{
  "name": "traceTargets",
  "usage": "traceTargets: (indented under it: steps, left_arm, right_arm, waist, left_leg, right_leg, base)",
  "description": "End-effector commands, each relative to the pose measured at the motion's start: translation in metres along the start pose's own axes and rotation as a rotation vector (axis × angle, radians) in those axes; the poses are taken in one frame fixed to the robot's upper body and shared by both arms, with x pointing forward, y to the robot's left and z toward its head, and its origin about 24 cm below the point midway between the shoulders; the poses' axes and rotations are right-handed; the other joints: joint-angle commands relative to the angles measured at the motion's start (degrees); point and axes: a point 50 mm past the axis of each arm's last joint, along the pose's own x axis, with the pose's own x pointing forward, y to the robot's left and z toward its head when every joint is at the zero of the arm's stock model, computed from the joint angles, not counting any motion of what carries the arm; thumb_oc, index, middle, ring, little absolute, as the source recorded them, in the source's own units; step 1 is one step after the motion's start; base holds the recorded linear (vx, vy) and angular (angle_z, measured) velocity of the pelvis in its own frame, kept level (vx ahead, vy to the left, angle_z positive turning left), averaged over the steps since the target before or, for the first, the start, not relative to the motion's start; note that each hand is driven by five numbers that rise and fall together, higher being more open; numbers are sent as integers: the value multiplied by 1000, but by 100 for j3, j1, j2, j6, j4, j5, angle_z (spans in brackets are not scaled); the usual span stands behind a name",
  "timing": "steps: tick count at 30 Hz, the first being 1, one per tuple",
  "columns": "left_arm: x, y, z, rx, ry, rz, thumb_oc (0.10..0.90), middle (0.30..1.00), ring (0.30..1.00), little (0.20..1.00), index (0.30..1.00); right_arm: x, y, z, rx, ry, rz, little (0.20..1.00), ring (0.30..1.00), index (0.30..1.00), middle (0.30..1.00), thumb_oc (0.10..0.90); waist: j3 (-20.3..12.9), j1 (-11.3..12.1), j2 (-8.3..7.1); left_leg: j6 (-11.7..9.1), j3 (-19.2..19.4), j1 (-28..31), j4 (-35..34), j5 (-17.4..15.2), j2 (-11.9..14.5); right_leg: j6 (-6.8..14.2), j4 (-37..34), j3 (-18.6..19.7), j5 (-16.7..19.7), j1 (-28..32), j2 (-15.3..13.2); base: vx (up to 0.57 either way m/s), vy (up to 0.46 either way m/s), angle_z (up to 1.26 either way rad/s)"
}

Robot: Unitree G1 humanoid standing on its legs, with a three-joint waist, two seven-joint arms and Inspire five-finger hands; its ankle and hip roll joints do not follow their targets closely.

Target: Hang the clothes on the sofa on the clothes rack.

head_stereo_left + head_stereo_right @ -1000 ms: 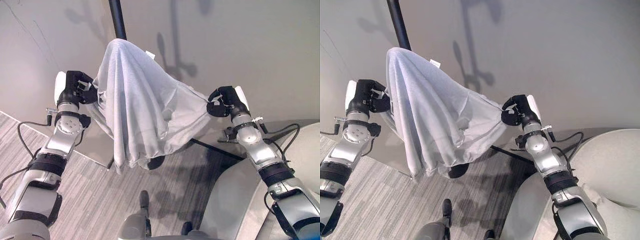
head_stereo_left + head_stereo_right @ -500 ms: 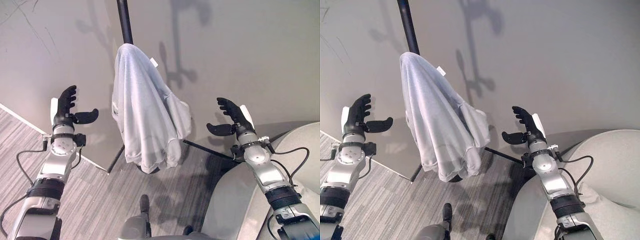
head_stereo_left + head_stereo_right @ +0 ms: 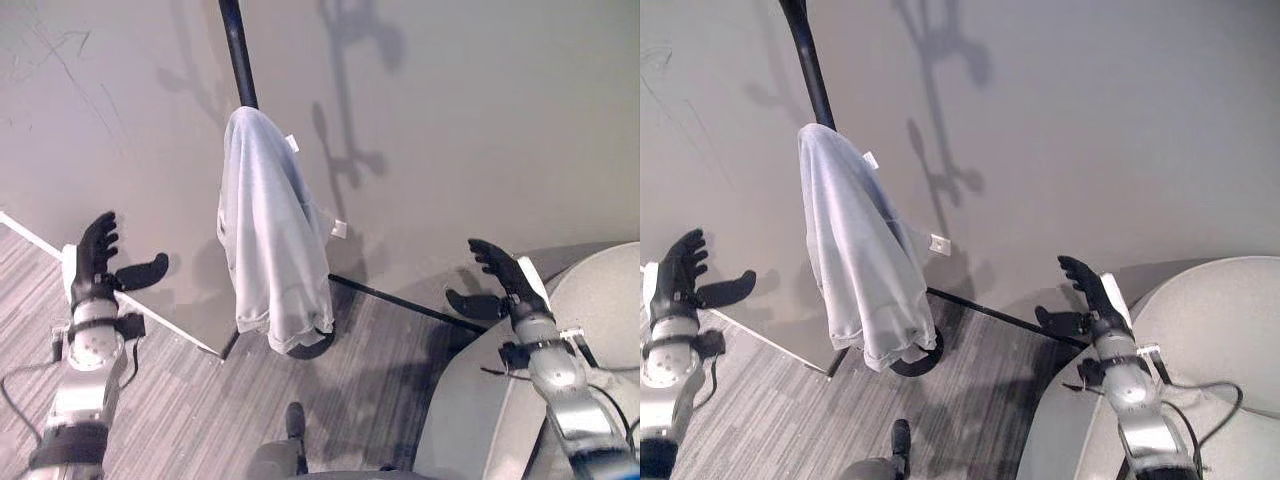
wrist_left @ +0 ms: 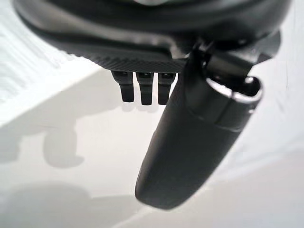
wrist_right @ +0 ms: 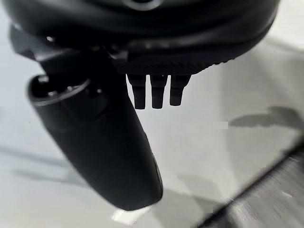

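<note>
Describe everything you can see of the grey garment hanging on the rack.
The grey garment is pale, soft-looking cloth, draped partway up the black rack pole and hanging limp in long folds, widening towards a bunched hem just above the rack's round base. A small white tag sticks out near its top. Neither open hand touches it.

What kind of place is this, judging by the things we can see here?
Probably a living room or a staged test room: a black clothes rack with a pale grey garment hanging on it, a plain wall, grey striped flooring, and a light sofa at the right.
</note>
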Motion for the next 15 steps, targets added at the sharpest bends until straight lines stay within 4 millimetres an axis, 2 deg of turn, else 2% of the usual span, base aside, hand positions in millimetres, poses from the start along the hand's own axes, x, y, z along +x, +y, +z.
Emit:
traceTargets:
  steps: [1, 3, 4, 5, 6, 11, 12, 13, 15]
  left_arm:
    - [16, 22, 35, -62, -184, 92, 800, 900, 900, 900, 900]
    - [13, 22, 30, -64, -168, 92, 800, 900, 900, 900, 900]
    - [6, 22, 17, -73, -122, 88, 800, 900, 900, 900, 900]
    - [6, 22, 17, -73, -122, 88, 800, 900, 900, 900, 900]
    - [-4, 18, 2, -99, -67, 80, 800, 900, 900, 900, 900]
    - [-29, -1, -34, -150, 75, 14, 800, 900, 900, 900, 900]
    - [-29, -1, -34, -150, 76, 14, 800, 900, 900, 900, 900]
    - [-40, -8, -50, -139, 143, -24, 800, 900, 900, 900, 900]
    - [-51, -20, -64, -169, 209, -59, 800, 900, 900, 900, 900]
  right_arm:
    - [8, -3, 32, 60, -186, 8, 900, 900, 900, 900, 800]
    - [6, 3, 27, 73, -168, 28, 900, 900, 900, 900, 800]
    - [0, 11, 19, 94, -133, 63, 900, 900, 900, 900, 800]
    - [0, 11, 19, 94, -133, 63, 900, 900, 900, 900, 800]
    - [-6, 23, 9, 111, -91, 97, 900, 900, 900, 900, 800]
    - [-17, 44, -11, 151, 1, 169, 900, 900, 900, 900, 800]
    - [-17, 44, -11, 151, 2, 169, 900, 900, 900, 900, 800]
    - [-20, 51, -16, 152, 25, 197, 900, 900, 900, 900, 800]
    - [-24, 58, -22, 169, 56, 219, 900, 900, 900, 900, 800]
  waist:
    - [-414, 56, -142]
    - [-423, 57, -144]
    - [-404, 70, -155]
    - [-404, 70, -155]
    - [-405, 86, -159]
    - [-390, 105, -162]
    - [-393, 106, -160]
    - [-389, 113, -152]
    - [-387, 109, -149]
  left_leg:
    - [-253, 147, 918, 29, -1327, 14]
    - [-255, 149, 914, 29, -1324, 20]
    - [-260, 142, 895, 29, -1310, 31]
    - [-260, 142, 895, 29, -1310, 31]
    - [-258, 136, 887, 29, -1308, 43]
    - [-252, 108, 910, 29, -1290, 39]
    - [-252, 107, 911, 29, -1290, 39]
    - [-247, 93, 918, 29, -1278, 43]
    - [-237, 66, 913, 29, -1260, 42]
  right_leg:
    - [36, 19, -75, 326, -555, 89]
    - [32, 19, -69, 329, -564, 87]
    - [29, 19, -82, 334, -577, 87]
    - [29, 19, -82, 334, -577, 87]
    - [22, 19, -80, 340, -583, 91]
    - [-13, 19, -106, 326, -535, 109]
    - [-13, 19, -107, 325, -534, 109]
    - [-29, 19, -109, 322, -510, 112]
    - [-42, 19, -114, 320, -499, 117]
  base:
    - [0, 0, 0]
    - [-21, -3, 0]
    - [-30, -5, 2]
    - [-65, -5, 4]
    - [-50, 0, 3]
    - [-40, -7, 1]
    - [-40, 0, 6]
    - [-39, 1, 6]
    - [-42, -1, 3]
